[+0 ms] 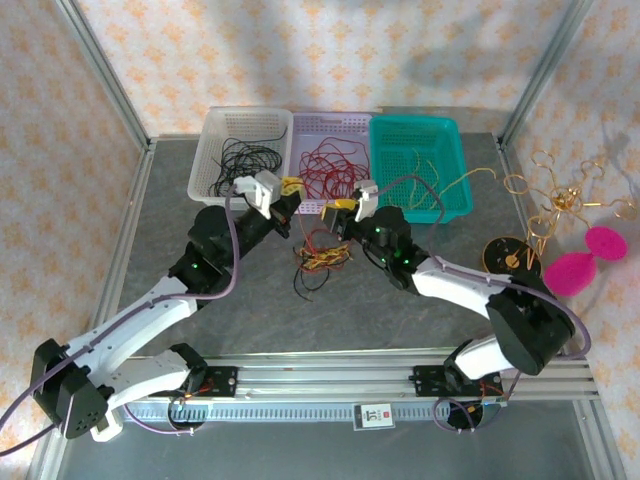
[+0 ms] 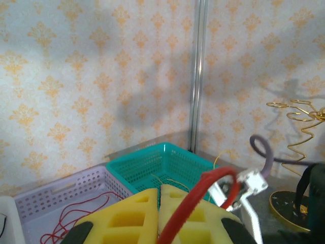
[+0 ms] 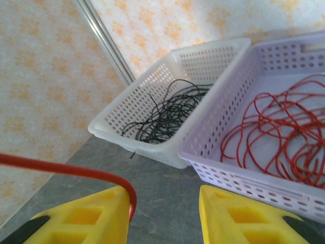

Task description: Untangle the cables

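On my left, the left gripper [image 2: 158,216] has its yellow pads [image 2: 127,218] pressed together on a red cable [image 2: 205,184], whose lower run is hidden in the seam between them. Seen from above, the tangled cables [image 1: 322,255] lie mid-table on the grey table [image 1: 400,320] between the two arms, in front of the lilac basket [image 1: 203,170], and the strands are too fine for me to tell apart. To the right, the right gripper [image 3: 165,216] stands spread, with the red cable curving down by one pad's inner edge and cut off at the frame's left side; I cannot tell whether it touches.
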`<state>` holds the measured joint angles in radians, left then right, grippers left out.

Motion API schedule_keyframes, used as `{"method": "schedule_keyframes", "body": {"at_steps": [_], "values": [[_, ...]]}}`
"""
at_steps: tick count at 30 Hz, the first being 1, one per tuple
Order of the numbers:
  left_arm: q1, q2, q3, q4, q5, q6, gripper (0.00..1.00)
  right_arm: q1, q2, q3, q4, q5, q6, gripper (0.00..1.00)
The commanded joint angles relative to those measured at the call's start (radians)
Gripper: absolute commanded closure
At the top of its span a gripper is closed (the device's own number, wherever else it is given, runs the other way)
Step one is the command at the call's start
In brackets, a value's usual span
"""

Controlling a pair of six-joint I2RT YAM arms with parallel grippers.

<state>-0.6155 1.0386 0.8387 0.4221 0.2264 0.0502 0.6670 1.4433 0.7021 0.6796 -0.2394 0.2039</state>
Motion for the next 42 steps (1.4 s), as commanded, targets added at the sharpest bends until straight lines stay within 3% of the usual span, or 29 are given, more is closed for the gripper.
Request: {"method": "schedule_keyframes", "body": {"at_steps": [1,10,21,33,42], "values": [[-0.007,-0.030,0.080,-0.070,-0.014,-0.001,1.00,0.005,0.041,-0.036,0.076,0.050,0.053,0.61],[-0.007,-0.017,0.296,-0.238,-0.028,0.017,1.00,0.003,0.138,-0.084,0.105,0.055,0.094,0.60],[-0.007,0.030,0.553,-0.384,-0.118,0.057,1.00,-0.019,0.118,-0.155,0.066,0.066,0.060,0.56],[-0.006,0.125,0.810,-0.416,-0.326,0.145,1.00,-0.096,0.084,-0.232,0.040,0.021,0.078,0.53],[-0.003,0.233,0.984,-0.394,-0.375,0.212,1.00,-0.106,0.033,-0.259,0.038,-0.002,0.076,0.50]]}}
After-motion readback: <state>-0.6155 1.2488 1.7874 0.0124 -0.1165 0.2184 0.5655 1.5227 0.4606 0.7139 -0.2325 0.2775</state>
